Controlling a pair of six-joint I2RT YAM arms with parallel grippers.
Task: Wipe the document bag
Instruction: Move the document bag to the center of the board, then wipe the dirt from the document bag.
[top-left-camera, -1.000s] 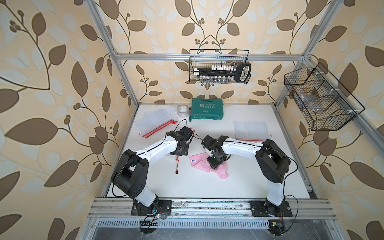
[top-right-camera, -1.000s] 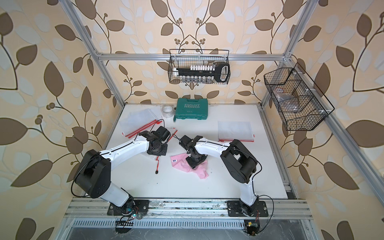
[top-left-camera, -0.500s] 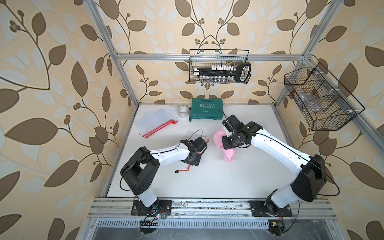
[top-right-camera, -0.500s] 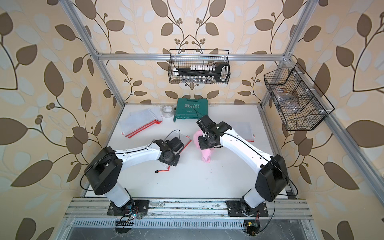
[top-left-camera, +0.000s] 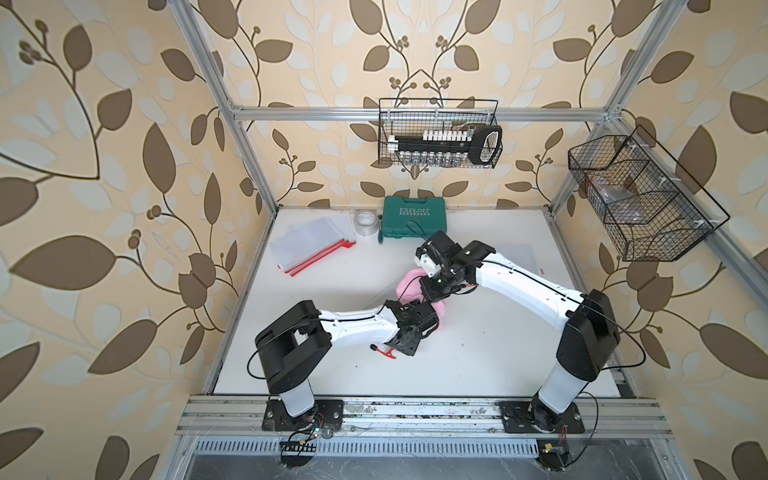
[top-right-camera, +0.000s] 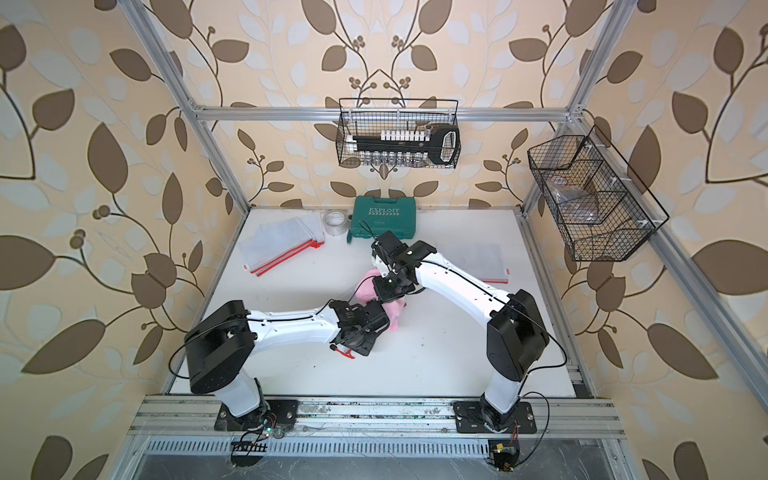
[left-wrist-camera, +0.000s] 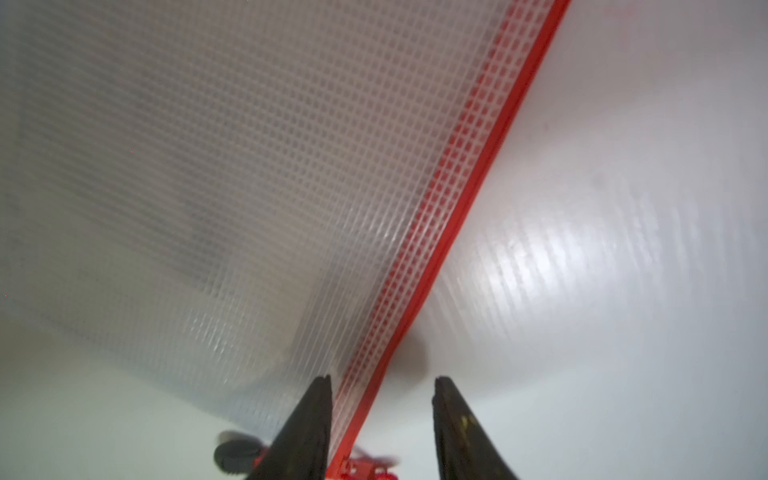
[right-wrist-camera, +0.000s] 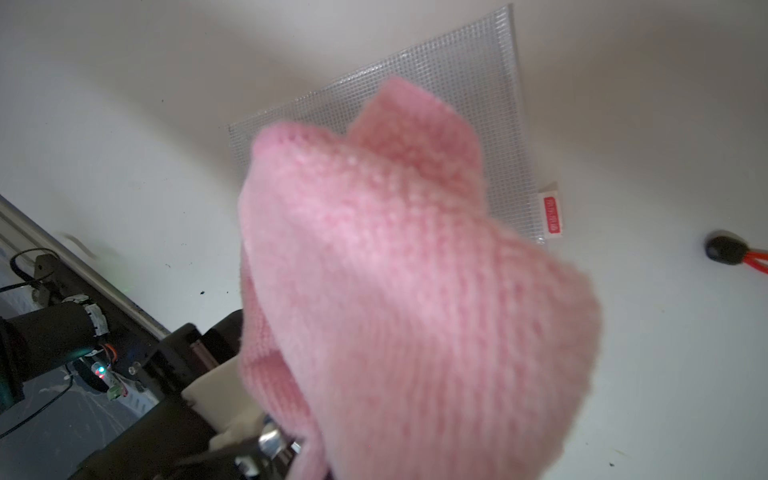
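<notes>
white tabletop (top-left-camera: 478, 365), leaf-papered cell. document bag (left-wrist-camera: 208, 166) flat mid-table under left gripper (left-wrist-camera: 382, 379); jaws apart astride red zipper edge (left-wrist-camera: 457, 216), probably to pin bag. right gripper (top-left-camera: 428, 291) clamped on pink cloth (right-wrist-camera: 395, 270), poised above bag for wipe.

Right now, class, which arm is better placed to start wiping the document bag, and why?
Right. The right gripper is shut on the pink cloth, with the document bag in view behind it. The left gripper stands open astride the bag's red zip edge and holds no cloth.
</notes>
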